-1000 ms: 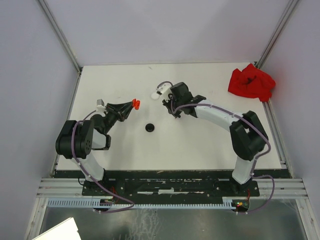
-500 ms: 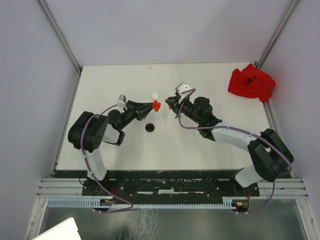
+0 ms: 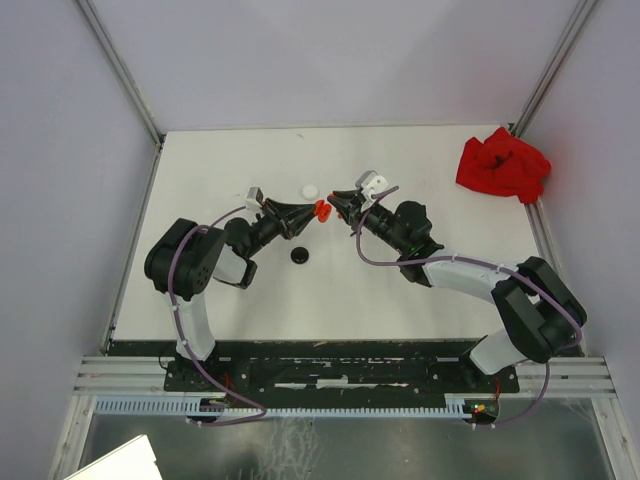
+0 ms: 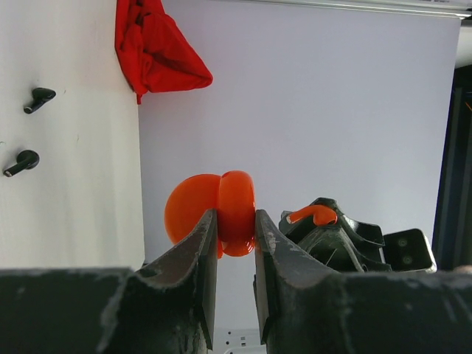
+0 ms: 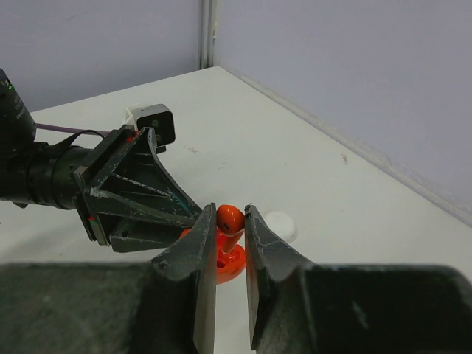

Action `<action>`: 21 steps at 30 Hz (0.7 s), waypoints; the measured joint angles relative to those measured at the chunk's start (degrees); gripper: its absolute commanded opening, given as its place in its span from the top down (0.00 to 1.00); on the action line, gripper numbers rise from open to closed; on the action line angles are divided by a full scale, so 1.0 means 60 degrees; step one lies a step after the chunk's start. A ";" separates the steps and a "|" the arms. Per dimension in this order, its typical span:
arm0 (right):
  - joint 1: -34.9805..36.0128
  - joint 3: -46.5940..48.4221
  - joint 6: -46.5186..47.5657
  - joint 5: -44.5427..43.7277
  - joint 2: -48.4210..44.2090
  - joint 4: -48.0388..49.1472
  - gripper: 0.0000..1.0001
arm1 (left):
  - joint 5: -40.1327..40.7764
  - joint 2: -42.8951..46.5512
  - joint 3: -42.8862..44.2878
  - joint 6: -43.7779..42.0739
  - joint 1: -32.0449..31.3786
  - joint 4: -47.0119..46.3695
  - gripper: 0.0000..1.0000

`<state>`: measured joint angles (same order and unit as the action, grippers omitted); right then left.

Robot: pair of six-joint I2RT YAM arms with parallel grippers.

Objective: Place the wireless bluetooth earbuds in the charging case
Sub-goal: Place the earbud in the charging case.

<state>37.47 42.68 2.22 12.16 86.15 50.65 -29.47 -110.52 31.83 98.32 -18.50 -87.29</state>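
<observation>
While my left gripper [image 4: 236,221] is pinching the red case [image 4: 193,214], I'm aiming the red earbud [image 5: 229,218], pinched in my right gripper [image 5: 229,225], squarely at its opening.

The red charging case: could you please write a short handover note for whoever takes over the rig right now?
Left gripper: shut on the open red case, held off the table.
Right gripper: shut on a red earbud, close beside the case, not yet seated.
On the table: the other red earbud, two black earbuds, a white case, a black case.
Left to do: seat the red earbud, then the other red one.
</observation>
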 measured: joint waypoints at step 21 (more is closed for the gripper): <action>-0.0004 -0.0353 0.0186 0.0189 0.0488 0.0987 0.98 | -0.0022 -0.0004 0.0062 0.0015 -0.0047 -0.0015 0.97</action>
<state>37.45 40.56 3.33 13.30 89.08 56.58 -29.61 -110.54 32.21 98.41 -18.79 -87.37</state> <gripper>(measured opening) 0.233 0.296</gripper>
